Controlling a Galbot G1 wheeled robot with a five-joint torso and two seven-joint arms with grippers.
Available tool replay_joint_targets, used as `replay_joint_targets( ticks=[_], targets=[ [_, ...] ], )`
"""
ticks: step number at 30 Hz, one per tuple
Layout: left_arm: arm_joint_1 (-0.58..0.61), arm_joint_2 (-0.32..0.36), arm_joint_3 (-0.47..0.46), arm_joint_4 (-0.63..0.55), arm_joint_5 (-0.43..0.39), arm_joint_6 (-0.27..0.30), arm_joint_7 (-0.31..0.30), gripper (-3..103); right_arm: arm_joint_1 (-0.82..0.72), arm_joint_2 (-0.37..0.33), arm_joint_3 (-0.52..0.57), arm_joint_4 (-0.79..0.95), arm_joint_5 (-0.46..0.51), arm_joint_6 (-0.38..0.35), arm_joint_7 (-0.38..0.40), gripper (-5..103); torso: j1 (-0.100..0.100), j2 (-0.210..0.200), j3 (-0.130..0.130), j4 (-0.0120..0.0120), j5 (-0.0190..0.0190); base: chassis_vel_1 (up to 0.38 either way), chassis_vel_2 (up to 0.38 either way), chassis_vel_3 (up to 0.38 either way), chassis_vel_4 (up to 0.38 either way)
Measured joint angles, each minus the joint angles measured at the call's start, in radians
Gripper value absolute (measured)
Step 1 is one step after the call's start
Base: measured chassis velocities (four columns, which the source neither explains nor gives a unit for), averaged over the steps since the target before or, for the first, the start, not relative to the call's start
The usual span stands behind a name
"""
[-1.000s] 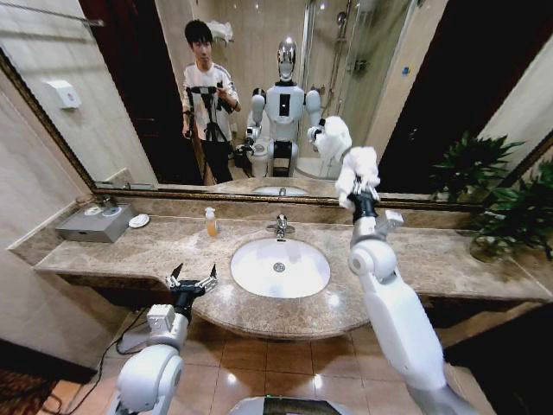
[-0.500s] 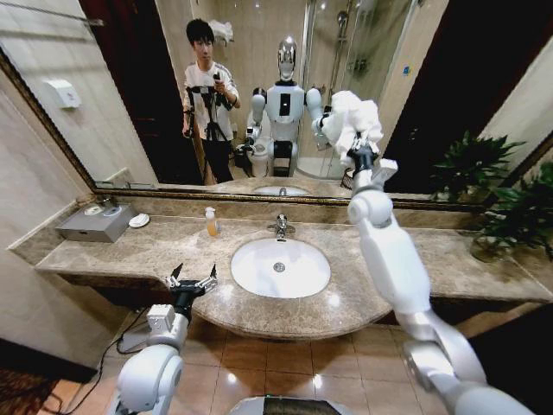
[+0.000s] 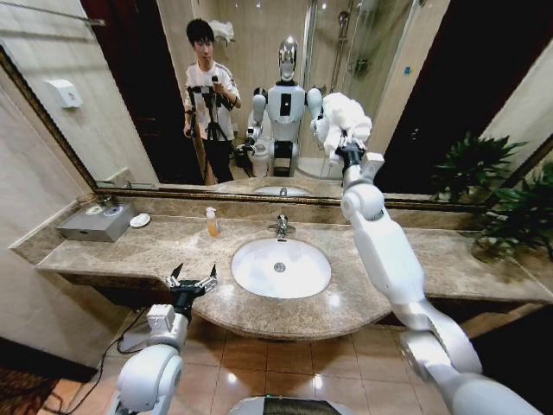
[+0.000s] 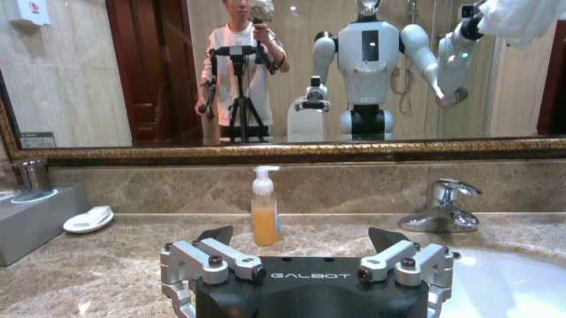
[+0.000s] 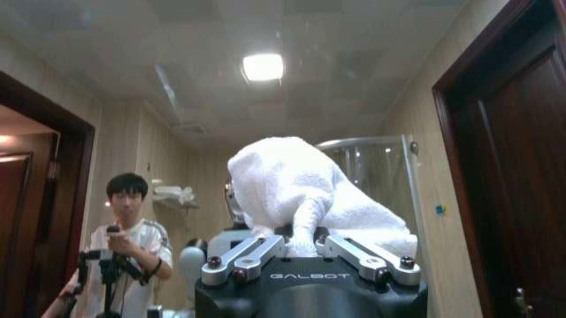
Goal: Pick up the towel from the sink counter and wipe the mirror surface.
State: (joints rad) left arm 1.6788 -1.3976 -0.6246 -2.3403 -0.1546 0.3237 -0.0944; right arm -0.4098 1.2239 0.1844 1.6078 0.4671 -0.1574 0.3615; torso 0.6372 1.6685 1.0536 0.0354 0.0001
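The white towel [image 3: 344, 115] is bunched in my right gripper [image 3: 348, 145], which is shut on it and holds it high against the mirror surface [image 3: 112, 95], above and right of the faucet. In the right wrist view the towel [image 5: 296, 189] bulges over the closed fingers [image 5: 256, 253] of the right gripper [image 5: 301, 246]. My left gripper [image 3: 192, 278] stands open and holds nothing at the front edge of the sink counter [image 3: 130, 251], left of the white basin [image 3: 281, 268]. The left wrist view shows this gripper [image 4: 301, 238] facing the mirror [image 4: 106, 79], with the towel [image 4: 521, 20] far off.
On the counter stand an orange soap bottle [image 3: 211, 222], a chrome faucet [image 3: 280, 226], a grey box [image 3: 93, 223] and a small white dish [image 3: 138, 220]. A potted plant [image 3: 510, 216] sits at the far right. The mirror has a dark gold frame [image 3: 216, 194].
My right arm has lifted the towel up the mirror and then slid it a little to the left. The left arm has not moved.
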Motion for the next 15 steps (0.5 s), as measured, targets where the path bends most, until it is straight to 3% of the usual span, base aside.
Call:
replay_joint_targets(
  ticks=[15],
  targets=[
    [0.000,0.000,0.000,0.000,0.000,0.000,0.000,100,-0.154,-0.023,0.020,0.135,-0.008,-0.036,0.024,8,0.000,0.000,0.000,0.0009,-0.0004,0.000,0.000,0.000,0.000]
  ],
)
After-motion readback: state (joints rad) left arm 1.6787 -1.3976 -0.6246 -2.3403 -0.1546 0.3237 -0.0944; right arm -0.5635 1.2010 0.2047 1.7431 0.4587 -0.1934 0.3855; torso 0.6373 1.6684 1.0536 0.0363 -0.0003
